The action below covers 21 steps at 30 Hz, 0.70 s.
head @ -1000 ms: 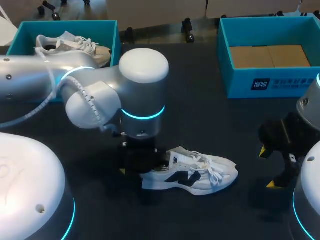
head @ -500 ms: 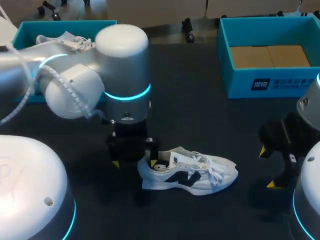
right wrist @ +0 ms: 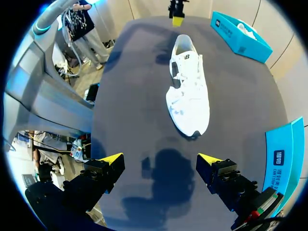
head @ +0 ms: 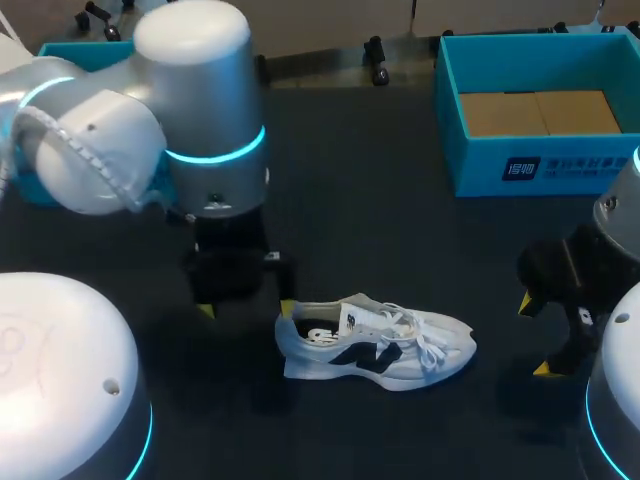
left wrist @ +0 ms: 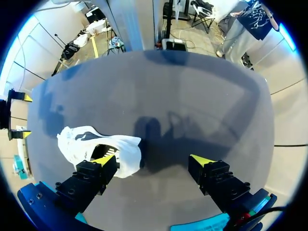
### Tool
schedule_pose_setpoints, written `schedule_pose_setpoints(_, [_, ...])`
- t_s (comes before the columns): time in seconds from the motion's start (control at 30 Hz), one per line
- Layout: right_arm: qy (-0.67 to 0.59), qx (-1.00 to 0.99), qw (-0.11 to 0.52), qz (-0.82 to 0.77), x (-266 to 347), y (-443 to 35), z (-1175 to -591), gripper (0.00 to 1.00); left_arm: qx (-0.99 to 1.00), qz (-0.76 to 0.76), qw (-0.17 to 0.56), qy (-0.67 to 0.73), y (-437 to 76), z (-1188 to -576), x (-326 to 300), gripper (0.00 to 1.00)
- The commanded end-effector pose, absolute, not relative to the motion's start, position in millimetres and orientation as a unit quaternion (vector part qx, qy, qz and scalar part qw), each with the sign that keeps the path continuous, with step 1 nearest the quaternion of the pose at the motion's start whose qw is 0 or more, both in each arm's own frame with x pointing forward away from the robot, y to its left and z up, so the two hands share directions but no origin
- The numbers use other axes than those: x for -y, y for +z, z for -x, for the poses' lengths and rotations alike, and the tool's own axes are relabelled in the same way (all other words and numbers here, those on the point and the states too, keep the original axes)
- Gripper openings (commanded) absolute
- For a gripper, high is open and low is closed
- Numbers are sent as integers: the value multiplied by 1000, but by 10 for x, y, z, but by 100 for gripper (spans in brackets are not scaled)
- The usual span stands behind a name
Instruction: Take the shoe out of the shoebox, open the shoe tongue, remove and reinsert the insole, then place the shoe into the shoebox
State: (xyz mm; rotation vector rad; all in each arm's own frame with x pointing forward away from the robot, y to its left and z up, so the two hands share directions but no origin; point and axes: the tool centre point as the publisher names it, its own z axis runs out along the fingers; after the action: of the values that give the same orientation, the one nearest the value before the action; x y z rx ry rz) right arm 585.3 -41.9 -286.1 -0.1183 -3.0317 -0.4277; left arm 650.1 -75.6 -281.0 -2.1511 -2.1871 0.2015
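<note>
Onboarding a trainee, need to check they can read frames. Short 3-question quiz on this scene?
1. True or false: the shoe lies on the table.
2. The left hand is: A open, B shut on the shoe, C out of view.
3. Which end of the shoe is nearest the left hand?
Key: 1 true. 2 A. 3 the heel.

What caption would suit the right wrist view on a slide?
White shoe lying on the dark table, ahead of the right arm's open fingers.
</note>
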Motion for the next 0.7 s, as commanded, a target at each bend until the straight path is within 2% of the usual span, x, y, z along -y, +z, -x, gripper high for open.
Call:
schedule_pose_setpoints(0.03, [-139,989,38,38,418,-2871,-5847,100,711,700,20,72,-2612,-6421,567,100])
schedule_pose_setpoints(0.3, [-139,989,38,38,418,-2871,-5847,100,751,651,35,107,-2522,-6431,467,100])
schedule_pose_setpoints(0.7, [-139,989,38,38,418,-2871,-5847,100,848,471,91,223,-2432,-6606,380,100])
